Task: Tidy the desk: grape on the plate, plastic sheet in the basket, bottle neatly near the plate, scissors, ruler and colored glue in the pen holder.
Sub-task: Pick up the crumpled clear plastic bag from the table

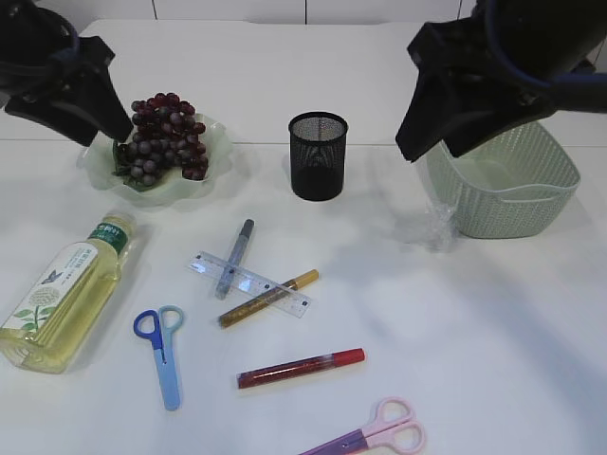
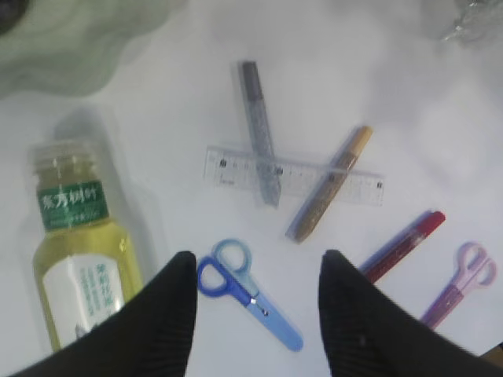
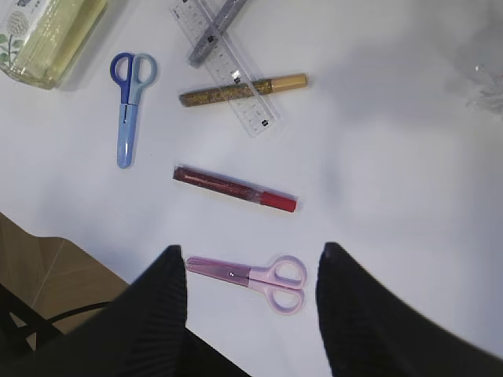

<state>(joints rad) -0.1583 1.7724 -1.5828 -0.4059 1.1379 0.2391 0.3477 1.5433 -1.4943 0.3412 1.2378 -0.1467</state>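
Observation:
The grape bunch (image 1: 163, 133) lies on the pale green plate (image 1: 211, 169). A bottle (image 1: 66, 289) of yellow liquid lies on its side at the left. The clear ruler (image 1: 251, 282) rests on a grey glue pen (image 1: 235, 256) and a gold one (image 1: 268, 298); a red one (image 1: 301, 368) lies nearer the front. The crumpled plastic sheet (image 1: 432, 227) sits against the basket (image 1: 512, 185). My left gripper (image 2: 255, 263) hangs open high above the blue scissors (image 2: 251, 294). My right gripper (image 3: 251, 255) is open above the pink scissors (image 3: 251, 275). Neither holds anything.
The black mesh pen holder (image 1: 318, 154) stands upright between plate and basket. The table's front edge runs just below the pink scissors (image 1: 379, 436). Both arms hover nearer the front, left above the blue scissors, right above the pink ones.

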